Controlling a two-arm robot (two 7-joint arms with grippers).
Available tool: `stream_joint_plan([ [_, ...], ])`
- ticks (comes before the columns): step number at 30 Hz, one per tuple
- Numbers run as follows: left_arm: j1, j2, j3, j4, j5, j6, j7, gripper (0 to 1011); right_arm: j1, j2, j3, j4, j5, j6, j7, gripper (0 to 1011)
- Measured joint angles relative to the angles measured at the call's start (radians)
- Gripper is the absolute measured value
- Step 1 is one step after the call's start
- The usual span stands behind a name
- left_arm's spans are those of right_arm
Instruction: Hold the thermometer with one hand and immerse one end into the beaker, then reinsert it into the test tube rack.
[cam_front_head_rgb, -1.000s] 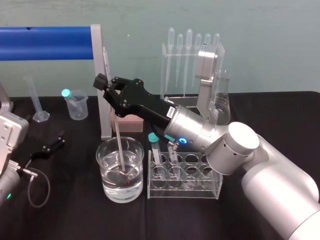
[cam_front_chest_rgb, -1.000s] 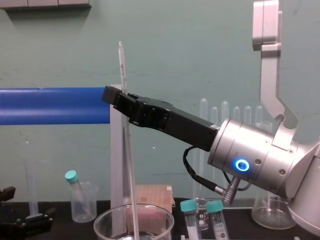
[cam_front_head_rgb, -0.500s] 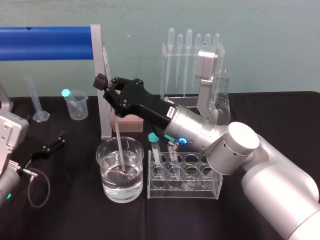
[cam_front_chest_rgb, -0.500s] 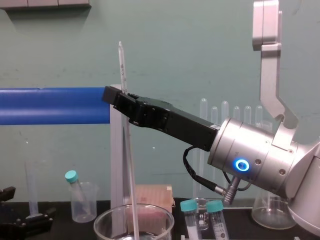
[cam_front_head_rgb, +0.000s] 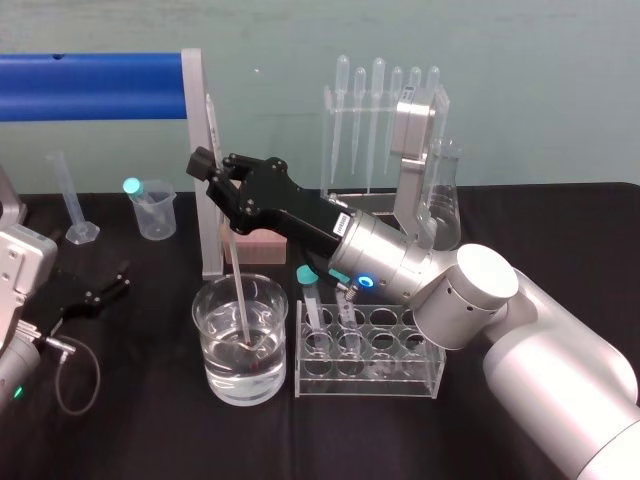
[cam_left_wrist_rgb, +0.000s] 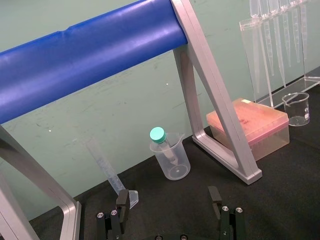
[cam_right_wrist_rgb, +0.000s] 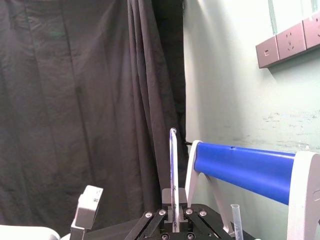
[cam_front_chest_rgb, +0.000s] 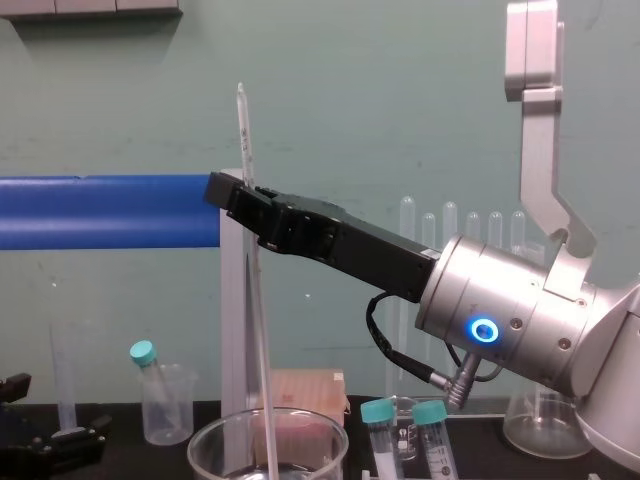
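Note:
The thermometer (cam_front_head_rgb: 238, 290) stands nearly upright with its lower end dipped in the water of the large clear beaker (cam_front_head_rgb: 270, 370) at table centre. My right gripper (cam_front_head_rgb: 215, 180) is shut on the thermometer partway up, above the beaker, and the rod's top (cam_front_chest_rgb: 241, 130) sticks out above the fingers. In the right wrist view the thermometer (cam_right_wrist_rgb: 173, 165) rises from between the closed fingers. The clear test tube rack (cam_front_head_rgb: 370, 352) sits just right of the beaker. My left gripper (cam_front_head_rgb: 105, 285) rests low at the table's left, open and empty, with its fingers (cam_left_wrist_rgb: 122, 201) spread apart.
Two teal-capped tubes (cam_front_head_rgb: 308, 292) stand in the rack. A blue bar on a metal frame (cam_front_head_rgb: 95, 85), a pink box (cam_front_head_rgb: 262, 245), a small plastic beaker (cam_front_head_rgb: 152, 212) and a graduated cylinder (cam_front_head_rgb: 72, 200) stand behind. A pipette stand (cam_front_head_rgb: 385, 120) and a conical flask (cam_front_head_rgb: 445, 190) are at the back right.

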Motion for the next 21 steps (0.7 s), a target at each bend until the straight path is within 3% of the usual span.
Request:
stream_joint_plan([
  [21, 0.000, 0.000, 0.000, 0.000, 0.000, 0.000, 0.000, 1008, 0.000, -0.001, 0.001, 0.000, 0.003, 0.000, 0.004, 55],
])
